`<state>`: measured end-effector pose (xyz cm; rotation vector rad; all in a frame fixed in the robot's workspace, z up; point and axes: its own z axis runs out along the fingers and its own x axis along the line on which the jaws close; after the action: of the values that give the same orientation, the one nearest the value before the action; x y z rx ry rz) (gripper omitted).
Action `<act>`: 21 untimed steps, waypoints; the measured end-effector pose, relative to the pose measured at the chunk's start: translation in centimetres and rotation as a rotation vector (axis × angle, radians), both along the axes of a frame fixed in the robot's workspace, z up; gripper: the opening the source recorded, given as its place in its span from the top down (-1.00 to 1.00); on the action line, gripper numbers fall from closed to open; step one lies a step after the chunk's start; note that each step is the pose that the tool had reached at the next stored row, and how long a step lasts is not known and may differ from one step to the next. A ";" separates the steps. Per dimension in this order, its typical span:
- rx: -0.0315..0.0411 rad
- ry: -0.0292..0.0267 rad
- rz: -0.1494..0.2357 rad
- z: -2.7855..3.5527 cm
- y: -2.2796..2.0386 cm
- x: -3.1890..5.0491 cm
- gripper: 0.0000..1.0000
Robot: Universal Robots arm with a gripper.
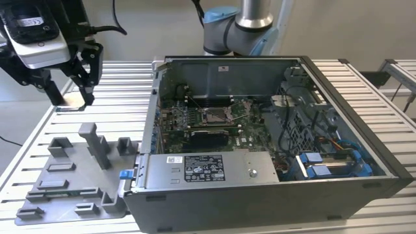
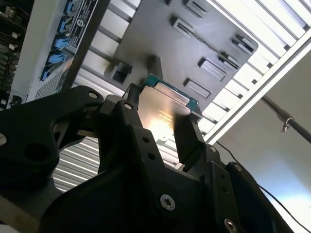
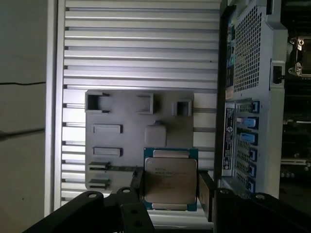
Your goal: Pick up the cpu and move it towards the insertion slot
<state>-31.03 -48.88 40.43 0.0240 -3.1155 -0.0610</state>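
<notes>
My gripper (image 1: 71, 101) hangs high over the slatted table at the exterior view's left, above the far end of the grey plastic tray (image 1: 71, 195). It is shut on the cpu (image 1: 73, 99), a thin square chip pinched by its edges between the two black fingers. Both wrist views show the silvery top face of the cpu (image 3: 170, 178) (image 2: 163, 114) with a green rim, held well above the tray (image 3: 126, 141). The insertion slot (image 1: 216, 115) is a silver-framed socket on the green motherboard inside the open computer case, far to the exterior view's right of the gripper.
The open computer case (image 1: 273, 195) has tall metal walls, a power supply box (image 1: 204, 168) at its front and cables with blue clips (image 1: 325, 163) at its right. Upright blocks (image 1: 97, 144) stand on the tray. The arm's base (image 1: 240, 24) rises behind the case.
</notes>
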 end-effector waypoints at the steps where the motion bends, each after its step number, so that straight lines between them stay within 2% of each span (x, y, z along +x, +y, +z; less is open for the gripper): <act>1: 0.0001 0.0000 0.000 0.00 0.01 0.36 1.00; 21: 0.0000 0.0000 0.000 0.00 0.28 7.34 1.00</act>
<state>-23.69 -48.60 40.43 0.0240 -3.1155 -0.0611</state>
